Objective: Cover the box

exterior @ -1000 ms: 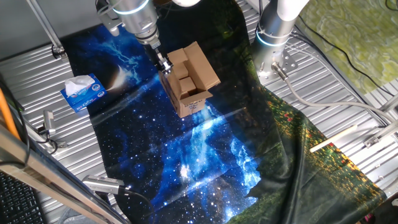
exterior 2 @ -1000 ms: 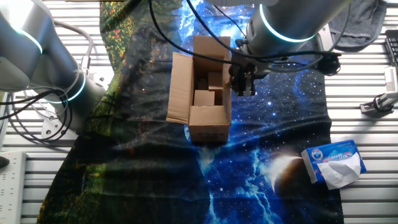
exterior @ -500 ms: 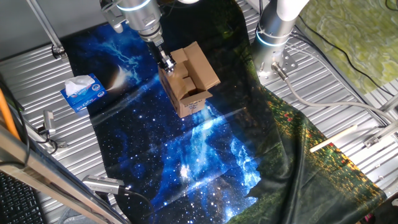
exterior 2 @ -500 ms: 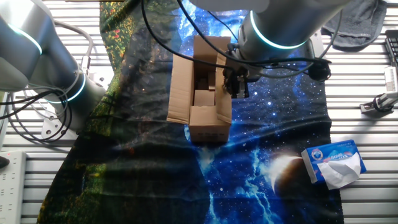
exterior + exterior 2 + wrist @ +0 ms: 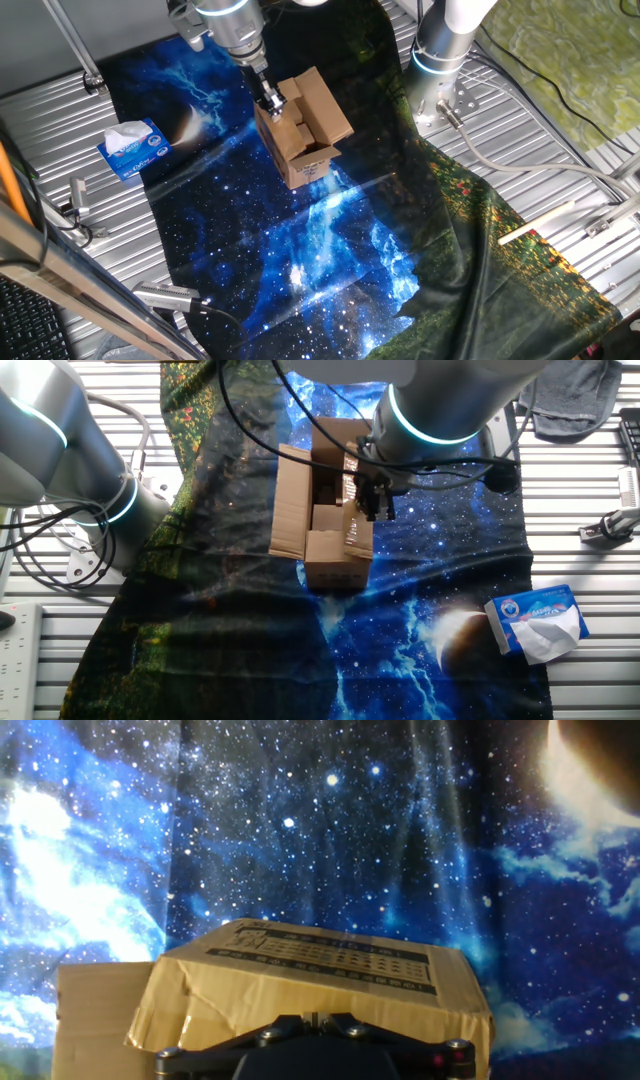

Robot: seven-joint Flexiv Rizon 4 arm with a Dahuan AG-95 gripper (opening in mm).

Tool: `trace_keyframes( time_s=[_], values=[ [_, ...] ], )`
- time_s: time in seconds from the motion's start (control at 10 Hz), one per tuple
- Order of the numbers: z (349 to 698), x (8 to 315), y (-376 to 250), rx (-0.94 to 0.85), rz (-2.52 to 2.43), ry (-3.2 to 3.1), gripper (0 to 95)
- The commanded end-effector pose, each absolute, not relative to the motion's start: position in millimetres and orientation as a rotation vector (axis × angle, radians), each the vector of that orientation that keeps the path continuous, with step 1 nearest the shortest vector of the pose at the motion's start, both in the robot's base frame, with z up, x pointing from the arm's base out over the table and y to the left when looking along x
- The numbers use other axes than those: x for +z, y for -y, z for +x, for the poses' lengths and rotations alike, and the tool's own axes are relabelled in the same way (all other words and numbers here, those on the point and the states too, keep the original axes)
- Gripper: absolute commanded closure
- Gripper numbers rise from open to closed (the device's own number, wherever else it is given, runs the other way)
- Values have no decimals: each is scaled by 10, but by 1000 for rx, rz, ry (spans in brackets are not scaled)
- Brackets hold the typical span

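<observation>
On box (image 5: 325,520) | gripper (image 5: 369,500) moved inward | side flap raised

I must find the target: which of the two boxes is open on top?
The small brown corrugated cardboard carton, flaps spread beside the gripper; the blue and white tissue box lies apart.

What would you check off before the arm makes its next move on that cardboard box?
1. Box upright on the cloth: ok.
2. Gripper at the flap on its side of the box, which is tipped up and inward: ok.
3. Gripper open or shut: shut.
4. Other flaps folded down: not ok, the one opposite and the end flaps still stand open.
5. Contents below the rim so flaps can close: cannot tell.
6. Tissue box out of the way: ok, it sits well apart from the box.
</observation>
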State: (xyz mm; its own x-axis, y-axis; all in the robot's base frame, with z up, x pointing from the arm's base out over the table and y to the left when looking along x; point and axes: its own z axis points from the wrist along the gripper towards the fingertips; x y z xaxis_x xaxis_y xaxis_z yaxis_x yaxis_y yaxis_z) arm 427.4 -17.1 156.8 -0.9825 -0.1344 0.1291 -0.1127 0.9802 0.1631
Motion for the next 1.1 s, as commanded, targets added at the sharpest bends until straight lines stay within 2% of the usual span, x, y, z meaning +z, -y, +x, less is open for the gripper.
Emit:
trace_keyframes(
  time_s=[0.1,1.1],
  values=[
    [4295,1543,174,-236,189,2987,950],
    [4264,1410,195,-242,201,3000,950]
  ],
)
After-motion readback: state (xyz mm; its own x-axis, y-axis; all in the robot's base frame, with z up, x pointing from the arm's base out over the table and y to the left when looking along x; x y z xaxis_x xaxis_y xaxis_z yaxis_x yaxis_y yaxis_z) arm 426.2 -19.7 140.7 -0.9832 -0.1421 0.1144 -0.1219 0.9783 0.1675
